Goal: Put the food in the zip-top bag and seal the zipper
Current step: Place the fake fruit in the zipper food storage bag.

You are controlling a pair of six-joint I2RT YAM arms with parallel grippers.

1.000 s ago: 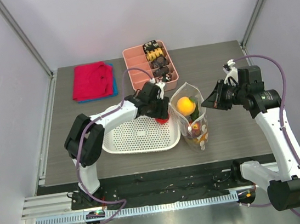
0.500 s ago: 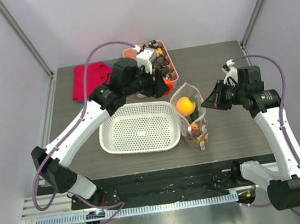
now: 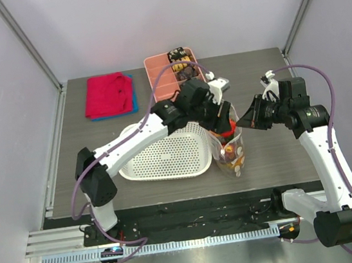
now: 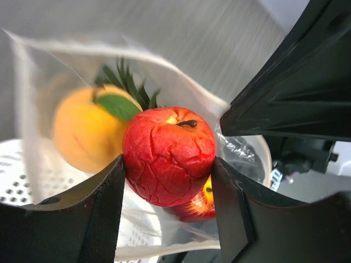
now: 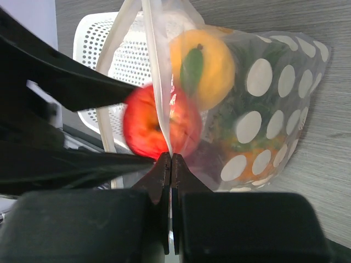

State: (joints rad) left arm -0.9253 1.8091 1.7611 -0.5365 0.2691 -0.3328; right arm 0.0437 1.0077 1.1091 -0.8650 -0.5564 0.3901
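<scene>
The zip-top bag (image 3: 232, 155), clear with white dots, stands upright just right of the white basket. My left gripper (image 4: 169, 164) is shut on the small bright red apple (image 4: 169, 155) and holds it over the bag's open mouth (image 4: 181, 90). Inside the bag lie the orange peach (image 4: 82, 131), the pineapple's green leaves (image 4: 127, 82) and a darker red apple (image 4: 198, 204). My right gripper (image 5: 171, 159) is shut on the zipper strip (image 5: 157, 76) at the bag's mouth edge. Through the bag wall the right wrist view shows the peach (image 5: 204, 60) and pineapple (image 5: 249, 150).
The white perforated basket (image 3: 159, 154) sits left of the bag. A pink divided tray (image 3: 164, 80) with dark snack pieces stands at the back. A red cloth (image 3: 106, 95) on a blue one lies at the back left.
My left arm lifted the bright red apple from the basket's right edge, swung past the pink tray, and now holds it over the bag's mouth. The right arm has not moved.
</scene>
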